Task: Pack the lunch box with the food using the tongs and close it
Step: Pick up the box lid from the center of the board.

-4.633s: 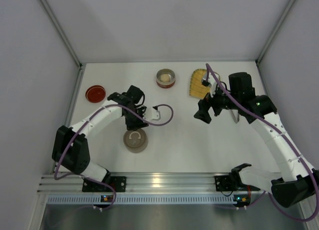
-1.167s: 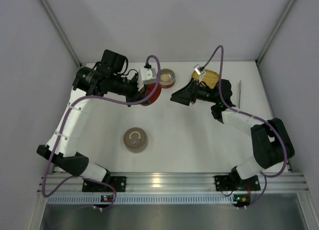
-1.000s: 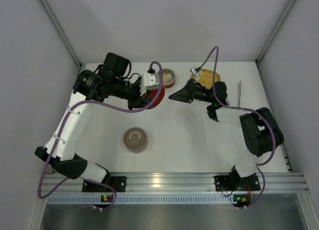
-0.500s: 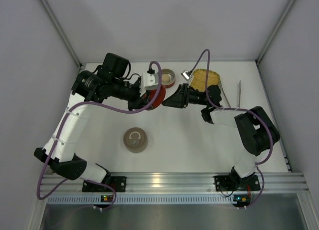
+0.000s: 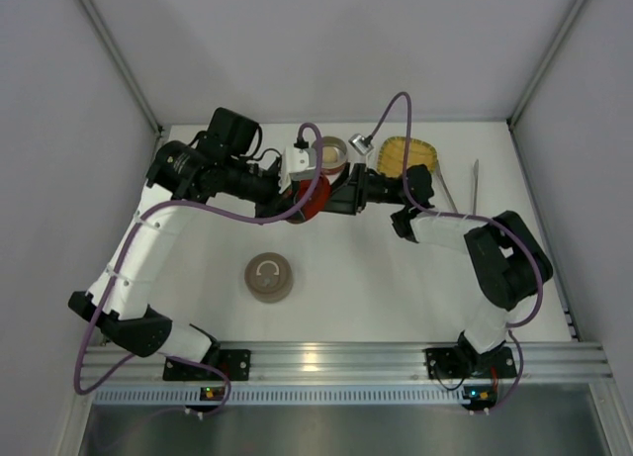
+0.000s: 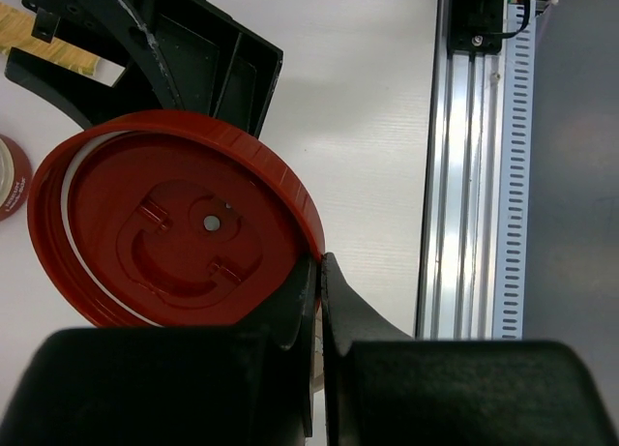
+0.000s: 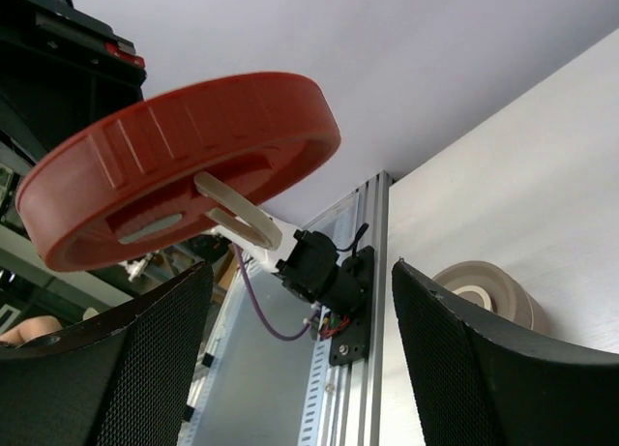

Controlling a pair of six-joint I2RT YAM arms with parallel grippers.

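The red lid is pinched by its rim in the closed left hand, above the surface at far centre. The open right hand should be squared to the lid before any release. The tongs lie far right.

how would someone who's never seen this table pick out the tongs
From above, go to the far right side of the white table, near the wall. There, right of the yellow woven tray and apart from it, lie the tongs. They are the only slim, straight, silver-grey metal thing; their neighbours are round or woven.
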